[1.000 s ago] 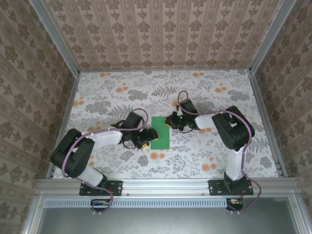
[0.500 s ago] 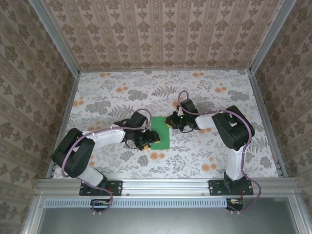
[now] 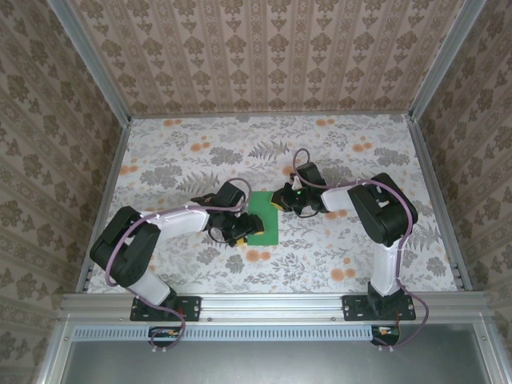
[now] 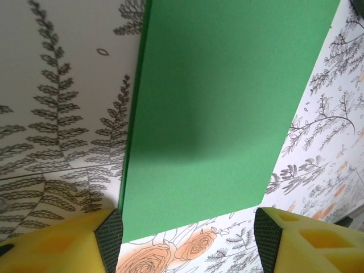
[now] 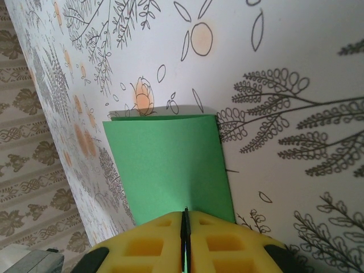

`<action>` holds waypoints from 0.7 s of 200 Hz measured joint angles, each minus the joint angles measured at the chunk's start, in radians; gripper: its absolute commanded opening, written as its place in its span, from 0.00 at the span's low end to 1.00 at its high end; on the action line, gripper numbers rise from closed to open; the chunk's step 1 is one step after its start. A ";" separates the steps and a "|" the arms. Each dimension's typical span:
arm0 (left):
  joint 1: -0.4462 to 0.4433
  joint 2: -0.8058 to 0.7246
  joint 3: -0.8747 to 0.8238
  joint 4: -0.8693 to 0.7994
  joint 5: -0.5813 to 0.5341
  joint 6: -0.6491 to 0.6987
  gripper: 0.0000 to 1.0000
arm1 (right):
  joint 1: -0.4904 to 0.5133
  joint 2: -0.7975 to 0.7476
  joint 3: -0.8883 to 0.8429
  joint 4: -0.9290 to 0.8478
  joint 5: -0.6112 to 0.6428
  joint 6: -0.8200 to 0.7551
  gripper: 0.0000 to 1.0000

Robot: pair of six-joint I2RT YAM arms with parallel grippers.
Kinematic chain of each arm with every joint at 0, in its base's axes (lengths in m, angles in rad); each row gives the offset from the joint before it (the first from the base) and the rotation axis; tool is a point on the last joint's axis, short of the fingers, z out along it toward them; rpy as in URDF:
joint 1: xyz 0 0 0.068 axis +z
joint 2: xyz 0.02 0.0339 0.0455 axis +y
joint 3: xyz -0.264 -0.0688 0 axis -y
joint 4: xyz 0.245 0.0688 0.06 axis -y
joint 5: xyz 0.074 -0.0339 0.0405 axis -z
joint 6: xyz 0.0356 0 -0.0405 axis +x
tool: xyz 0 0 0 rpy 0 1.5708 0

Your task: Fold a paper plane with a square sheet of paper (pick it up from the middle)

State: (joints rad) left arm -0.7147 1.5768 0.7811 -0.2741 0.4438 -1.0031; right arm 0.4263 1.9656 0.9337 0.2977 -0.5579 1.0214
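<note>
Bright green folded paper sheet [image 3: 262,218] lies flat at frame centre on the floral-patterned worktop [image 3: 344,160]. Left pincer [image 3: 238,230], spread, flanks the sheet's lower-left edge. Right pincer [image 3: 278,200], pressed together, sits at its upper-right edge.

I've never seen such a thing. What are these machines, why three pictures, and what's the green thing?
They are two robot arms bolted to the near edge of a flowered table. One picture looks down from above; the other two come from a camera on each wrist, so each shows its own yellow pads. The green sheet of paper lies on the table, apparently folded in half. The right claw is shut on one edge; the left claw is open at the opposite side.
</note>
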 measured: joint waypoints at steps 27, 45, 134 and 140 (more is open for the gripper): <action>0.000 0.000 0.004 -0.022 -0.016 0.008 0.66 | 0.000 0.000 0.000 0.000 -0.001 0.000 0.12; -0.003 0.001 0.006 -0.026 -0.021 0.012 0.65 | 0.000 0.000 0.000 0.000 -0.001 0.000 0.12; -0.017 0.013 0.005 0.061 0.033 0.020 0.57 | -0.001 0.001 0.000 0.002 -0.007 0.000 0.13; -0.014 0.013 0.004 0.072 0.036 0.020 0.57 | -0.002 0.002 0.000 0.003 -0.008 -0.001 0.13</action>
State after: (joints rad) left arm -0.7292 1.5894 0.7849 -0.2016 0.4797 -0.9833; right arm 0.4248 1.9675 0.9337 0.3004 -0.5655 1.0206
